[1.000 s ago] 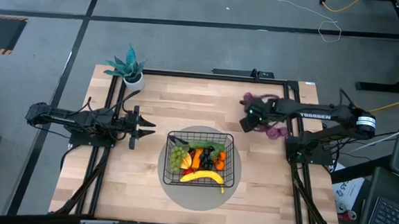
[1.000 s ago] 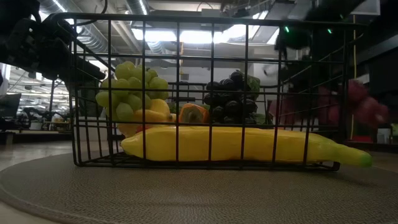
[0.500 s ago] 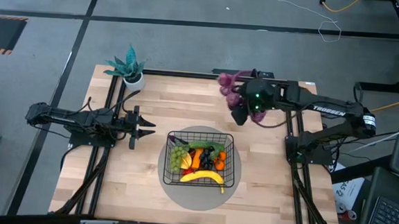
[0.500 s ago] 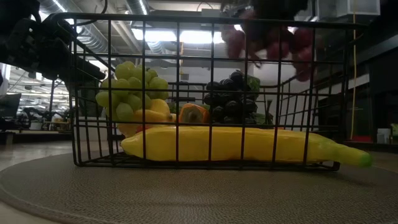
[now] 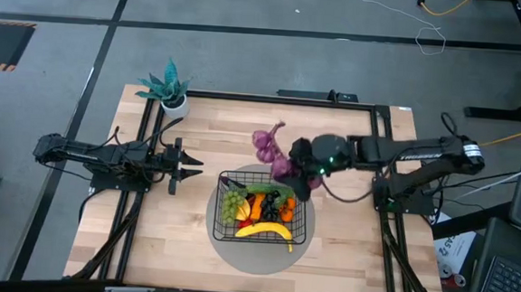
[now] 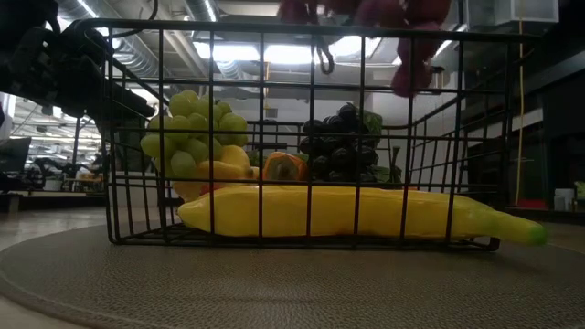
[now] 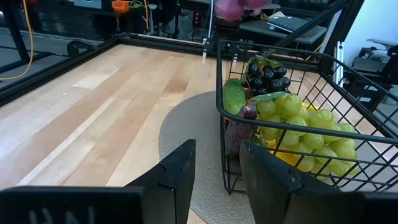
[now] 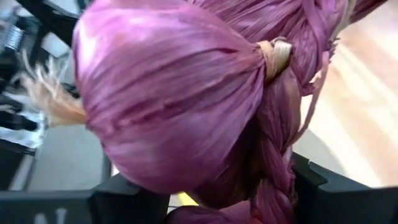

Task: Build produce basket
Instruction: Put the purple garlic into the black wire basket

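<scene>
The black wire basket (image 5: 220, 207) stands on a round grey mat at the table's middle. It holds produce: green grapes (image 5: 232, 205), a yellow banana (image 5: 264, 230), dark grapes (image 6: 340, 137) and orange pieces. My right gripper (image 5: 301, 163) hangs over the basket's far right corner, shut on a purple braided bunch of bulbs (image 5: 269, 147). The bunch also shows above the basket rim in the low view (image 6: 402, 37). My left gripper (image 7: 216, 171) waits open and level, left of the basket. My right gripper pinches the bunch's braided stalk (image 8: 273, 174) between its two fingers (image 8: 127, 198), just behind a big bulb (image 8: 168, 93). The fingers slant down from the table's right side. The bunch is lifted clear, and its bulbs stick out past the fingertips above the basket's far rim.
A teal potted plant (image 5: 168, 90) stands at the table's far left corner. Black frame rails (image 5: 245, 99) run along the table's far, left and right sides. Bare wood lies between the left gripper and the basket (image 7: 124, 106).
My right gripper has risen from the table's far right and swung toward the basket, rolling and tipping as it went. The purple bunch has travelled with it, lifted clear of the table, and now hangs over the basket's far right corner.
</scene>
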Available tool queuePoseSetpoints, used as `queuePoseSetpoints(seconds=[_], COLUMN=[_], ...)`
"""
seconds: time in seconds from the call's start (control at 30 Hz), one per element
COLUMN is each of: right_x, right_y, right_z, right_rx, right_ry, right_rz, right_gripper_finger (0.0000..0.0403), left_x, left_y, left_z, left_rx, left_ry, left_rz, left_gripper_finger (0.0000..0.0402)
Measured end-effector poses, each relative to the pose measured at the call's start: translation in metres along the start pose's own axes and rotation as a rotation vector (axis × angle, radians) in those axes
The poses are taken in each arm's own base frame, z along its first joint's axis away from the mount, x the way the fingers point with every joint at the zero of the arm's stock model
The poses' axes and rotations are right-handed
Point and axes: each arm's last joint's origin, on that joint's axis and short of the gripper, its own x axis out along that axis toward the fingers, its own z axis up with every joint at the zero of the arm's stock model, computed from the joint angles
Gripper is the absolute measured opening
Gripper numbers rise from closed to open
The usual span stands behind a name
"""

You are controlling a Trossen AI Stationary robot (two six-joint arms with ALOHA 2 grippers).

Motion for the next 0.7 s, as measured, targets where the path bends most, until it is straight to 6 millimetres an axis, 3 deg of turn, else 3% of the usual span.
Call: queuePoseSetpoints(seconds=[0.3, 0.7], right_x=[0.031, 0.072], right_y=[0.046, 0.066], right_z=[-0.019, -0.058], right_rx=[0.027, -0.028], right_ry=[-0.028, 0.159], right_rz=[0.154, 0.219], right_gripper_finger=[0.0207, 0.0207], left_x=[0.0, 0.0], left_y=[0.0, 0.0], left_z=[0.0, 0.0], left_rx=[0.0, 0.0], left_ry=[0.0, 0.0], left_rz=[0.0, 0.0], left_gripper_finger=[0.0121, 0.0121])
